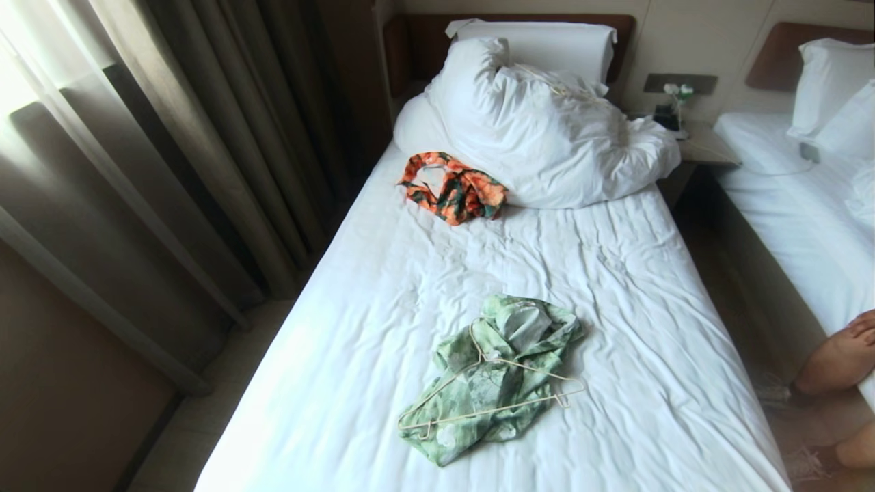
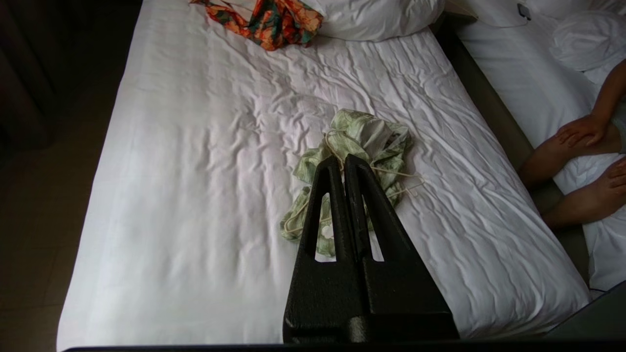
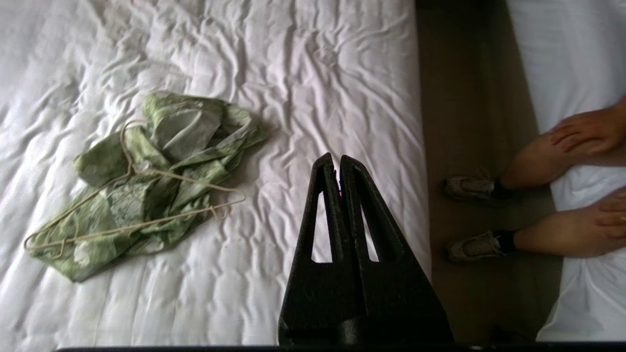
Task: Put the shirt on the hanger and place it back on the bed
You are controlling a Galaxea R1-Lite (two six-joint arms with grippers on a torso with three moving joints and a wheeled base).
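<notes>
Both claws hang above the bed, neither visible from the head camera. Your left claw (image 2: 345,159) has its fingers pressed together, nothing in them, hovering over the near part of the bed with the shirt right past its tips. Your right claw (image 3: 335,159) is also closed tight and empty, over the bed's right edge, well apart from the shirt.

The shirt (image 1: 495,376) lies crumpled in a heap on the near-middle of the bed (image 1: 328,355), not hung yet. The hanger (image 1: 489,389) lies flat on top of it, hook pointing toward the headboard, bottom bar on the near side.

Handling, as a judgement: the shirt is light, soft and floppy, so it will sag and bunch; take it at the collar or a shoulder seam, not mid-heap, or you drag several layers. The hanger is thin stiff wire, light, likely to skid on cloth; pinch it at the neck below the hook or on the bare end sticking out to the right. You need to open a claw before any grasp.

Farther off, an orange patterned garment (image 1: 452,186) sits by the pillows (image 1: 547,137). A seated person's legs (image 3: 552,205) are beside the second bed (image 1: 793,205) on the right; keep the right arm clear.
</notes>
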